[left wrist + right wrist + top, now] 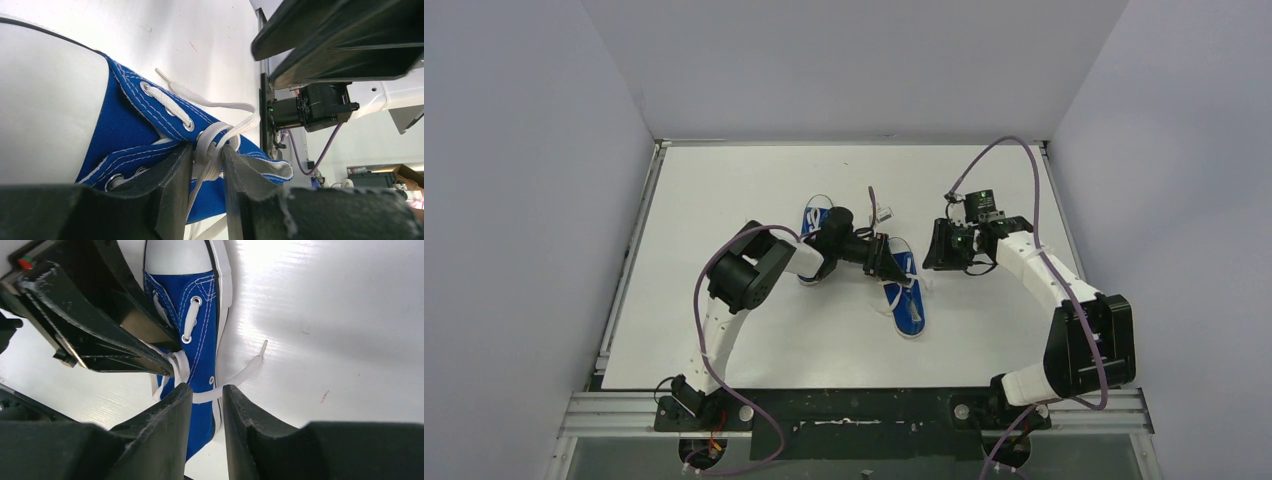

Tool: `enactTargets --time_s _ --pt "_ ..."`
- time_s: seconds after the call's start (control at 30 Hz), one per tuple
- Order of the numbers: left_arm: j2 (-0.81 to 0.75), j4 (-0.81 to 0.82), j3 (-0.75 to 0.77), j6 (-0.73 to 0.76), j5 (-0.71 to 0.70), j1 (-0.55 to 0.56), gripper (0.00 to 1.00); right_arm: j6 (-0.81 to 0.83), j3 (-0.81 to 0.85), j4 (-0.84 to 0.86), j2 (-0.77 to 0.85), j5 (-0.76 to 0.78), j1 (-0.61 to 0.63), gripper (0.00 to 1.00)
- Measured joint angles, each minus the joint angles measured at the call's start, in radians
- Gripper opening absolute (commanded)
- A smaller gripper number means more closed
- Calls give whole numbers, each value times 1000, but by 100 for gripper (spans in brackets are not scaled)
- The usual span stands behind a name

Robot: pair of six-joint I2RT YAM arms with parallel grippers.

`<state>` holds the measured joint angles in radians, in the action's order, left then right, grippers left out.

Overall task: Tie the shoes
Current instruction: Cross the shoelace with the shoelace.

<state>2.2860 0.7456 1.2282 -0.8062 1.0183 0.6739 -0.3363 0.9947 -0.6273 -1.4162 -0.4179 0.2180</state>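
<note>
Two blue sneakers with white toe caps lie mid-table. The far-left shoe (814, 218) is partly hidden under my left arm. The right shoe (907, 305) points away from me. My left gripper (889, 262) is over its lacing. In the left wrist view this gripper (207, 150) is shut on the crossed white laces (220, 132) above the blue upper (130, 125). My right gripper (932, 250) is just right of the shoe. In the right wrist view it (207, 390) is narrowly open. One loose lace strand (245, 375) crosses between its tips, its end lying on the table.
The white table (754, 330) is walled by grey panels on three sides, with a metal rail (854, 410) along the near edge. The left gripper's fingers (115, 347) fill the left of the right wrist view, close to my right gripper.
</note>
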Motion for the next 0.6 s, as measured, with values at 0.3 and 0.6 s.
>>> enactTargets --time_s 0.3,0.6 --pt "-6 -20 -8 34 7 -2 22 55 -3 27 -97 -105 -10 27" --pt "-19 -68 -18 90 23 -2 19 29 -38 96 -119 -167 -7 27"
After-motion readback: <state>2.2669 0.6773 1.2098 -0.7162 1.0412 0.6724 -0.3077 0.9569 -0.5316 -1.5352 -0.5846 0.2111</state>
